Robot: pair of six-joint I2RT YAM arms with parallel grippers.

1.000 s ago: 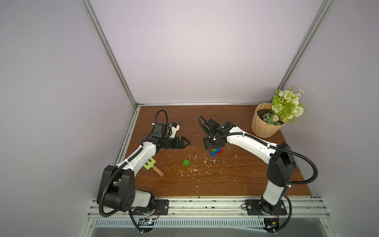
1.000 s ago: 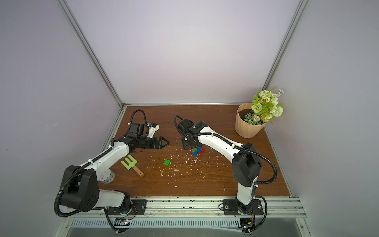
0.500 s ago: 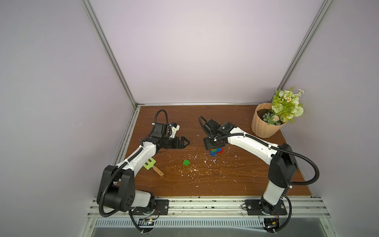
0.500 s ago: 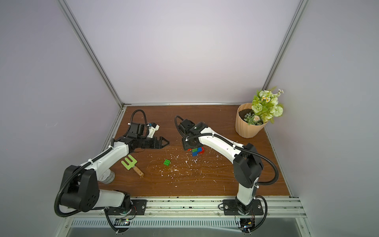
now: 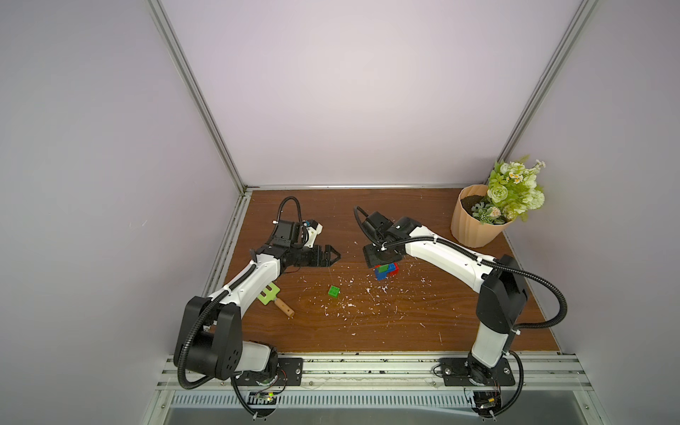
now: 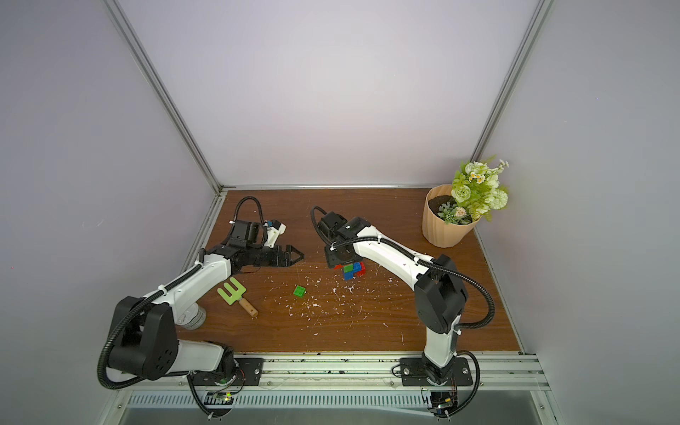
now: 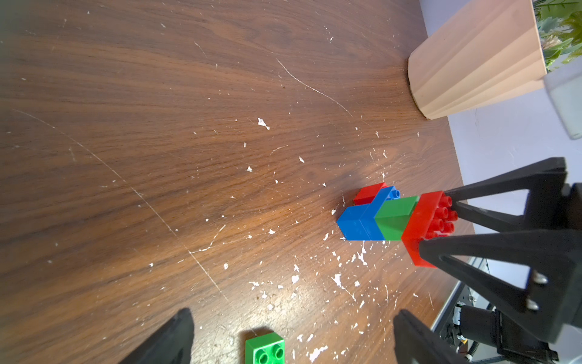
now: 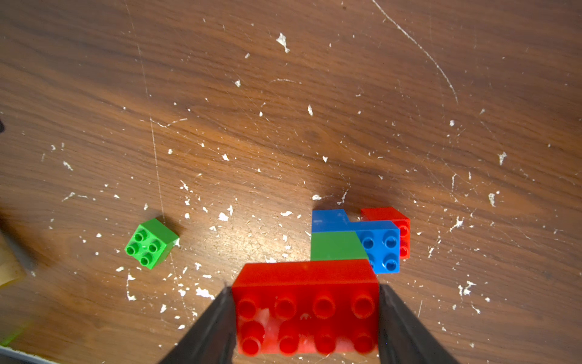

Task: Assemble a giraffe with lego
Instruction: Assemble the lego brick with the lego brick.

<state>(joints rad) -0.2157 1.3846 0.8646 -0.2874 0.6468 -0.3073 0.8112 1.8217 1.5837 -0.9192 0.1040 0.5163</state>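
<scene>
The giraffe (image 5: 386, 271) (image 6: 354, 271) hangs from my right gripper above the wood table: a blue L-shaped body (image 8: 381, 245) with a red leg (image 8: 396, 217) at one end and a green brick (image 8: 337, 245) at the other. A long red brick (image 8: 305, 277) (image 7: 423, 227) sits on top of the green one. My right gripper (image 8: 305, 315) (image 7: 436, 220) is shut on that red brick from above, gripping its two short ends. My left gripper (image 5: 333, 254) (image 7: 293, 312) hovers open to the left with nothing in it. A loose green lego cube (image 5: 333, 291) (image 8: 151, 242) lies studs up between the arms.
A green slotted tool with a wooden handle (image 5: 274, 300) lies at the front left, by the left arm. A ribbed pot of flowers (image 5: 474, 220) stands in the back right corner. White flecks litter the table's middle. Walls close off the left, back and right.
</scene>
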